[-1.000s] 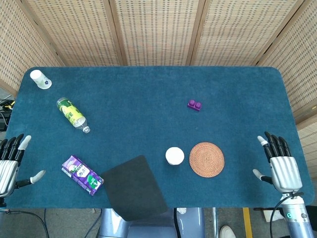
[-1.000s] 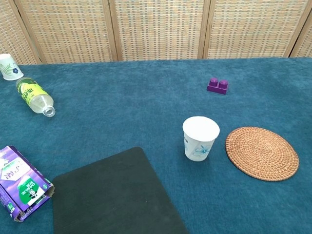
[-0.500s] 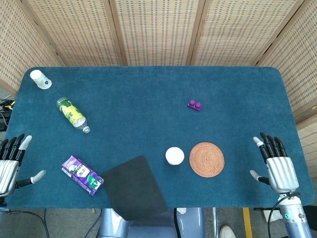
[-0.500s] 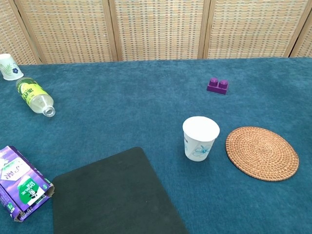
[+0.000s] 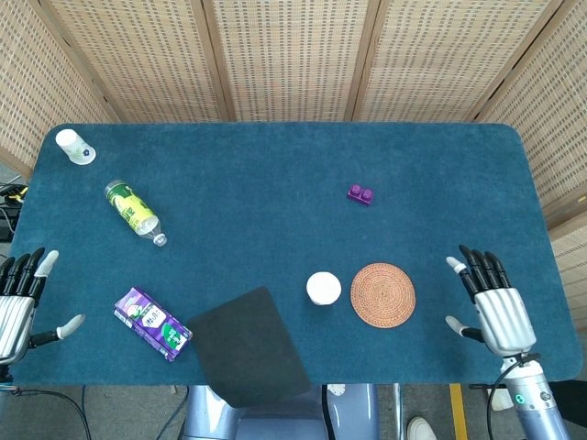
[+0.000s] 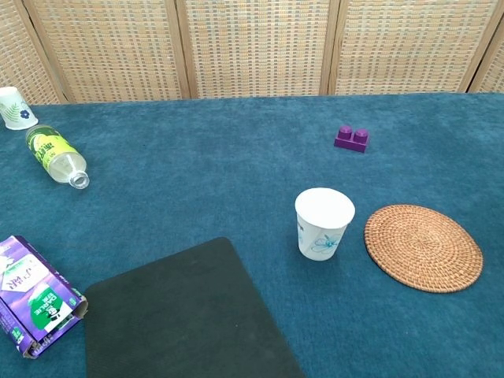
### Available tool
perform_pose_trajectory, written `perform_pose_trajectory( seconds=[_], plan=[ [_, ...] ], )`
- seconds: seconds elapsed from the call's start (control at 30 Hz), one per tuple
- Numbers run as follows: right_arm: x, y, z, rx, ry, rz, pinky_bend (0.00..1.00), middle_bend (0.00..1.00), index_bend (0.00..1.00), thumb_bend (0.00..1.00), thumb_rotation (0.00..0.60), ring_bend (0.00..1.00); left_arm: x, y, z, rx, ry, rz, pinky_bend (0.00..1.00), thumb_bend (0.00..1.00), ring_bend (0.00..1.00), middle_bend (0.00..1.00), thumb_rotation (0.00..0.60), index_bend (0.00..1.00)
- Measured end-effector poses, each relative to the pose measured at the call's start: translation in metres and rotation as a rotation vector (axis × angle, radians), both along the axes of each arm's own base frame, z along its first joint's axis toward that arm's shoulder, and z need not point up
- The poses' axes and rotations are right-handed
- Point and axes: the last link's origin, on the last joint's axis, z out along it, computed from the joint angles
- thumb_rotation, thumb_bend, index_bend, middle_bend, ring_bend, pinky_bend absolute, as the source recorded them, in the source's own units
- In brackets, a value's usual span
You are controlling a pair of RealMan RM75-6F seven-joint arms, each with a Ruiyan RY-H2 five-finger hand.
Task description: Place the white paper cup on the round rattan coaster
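A white paper cup [image 5: 323, 288] [image 6: 324, 224] with a blue print stands upright on the blue tablecloth, just left of the round rattan coaster [image 5: 382, 293] [image 6: 423, 247]; the two are apart. My right hand [image 5: 492, 302] hovers open at the table's right edge, to the right of the coaster, fingers spread and empty. At the left edge, far from the cup, my left hand [image 5: 20, 301] is also open and holds nothing. Neither hand shows in the chest view.
A dark mat [image 5: 248, 347] lies at the front edge. A purple carton [image 5: 152, 323] lies left of it. A plastic bottle [image 5: 134, 212] lies on its side and a second small cup [image 5: 74, 146] stands at the far left. A purple brick [image 5: 360, 194] sits behind the coaster.
My right hand has moved left, closer to the coaster, over the table's edge. The left hand and all objects have stayed put.
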Motion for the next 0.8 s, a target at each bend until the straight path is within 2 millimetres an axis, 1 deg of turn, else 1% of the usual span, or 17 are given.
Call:
perform_pose_trajectory(
  seconds=[0.1, 0.23, 0.3, 0.43, 0.57, 0.8],
  plan=[
    [0.017, -0.006, -0.007, 0.034, -0.016, 0.049, 0.0, 0.0, 0.2, 0.03, 0.6, 0.0, 0.0, 0.0, 0.001, 0.007, -0.002, 0.001, 0.0, 0.06, 0.0, 0.0, 0.0, 0.0],
    [0.044, -0.017, -0.018, 0.092, -0.041, 0.122, 0.0, 0.0, 0.22, 0.03, 0.6, 0.0, -0.002, 0.0, 0.003, 0.011, -0.004, 0.005, 0.0, 0.06, 0.0, 0.0, 0.0, 0.0],
    [0.056, -0.024, -0.027, 0.129, -0.059, 0.156, 0.0, 0.0, 0.22, 0.03, 0.6, 0.0, -0.002, 0.0, 0.003, 0.011, -0.005, 0.005, 0.0, 0.06, 0.0, 0.0, 0.0, 0.0],
    [0.082, -0.035, -0.05, 0.216, -0.104, 0.234, 0.0, 0.0, 0.22, 0.03, 0.6, 0.0, -0.003, 0.001, 0.004, 0.013, -0.007, 0.006, 0.0, 0.06, 0.0, 0.0, 0.0, 0.0],
    [0.091, -0.038, -0.068, 0.269, -0.103, 0.26, 0.0, 0.0, 0.22, 0.03, 0.6, 0.0, -0.005, 0.001, 0.004, 0.013, -0.007, 0.011, 0.0, 0.06, 0.0, 0.0, 0.0, 0.0],
    [0.099, -0.037, -0.086, 0.323, -0.09, 0.247, 0.0, 0.0, 0.22, 0.03, 0.6, 0.0, -0.004, 0.002, 0.001, 0.003, 0.0, 0.007, 0.0, 0.06, 0.0, 0.0, 0.0, 0.0]
  ],
)
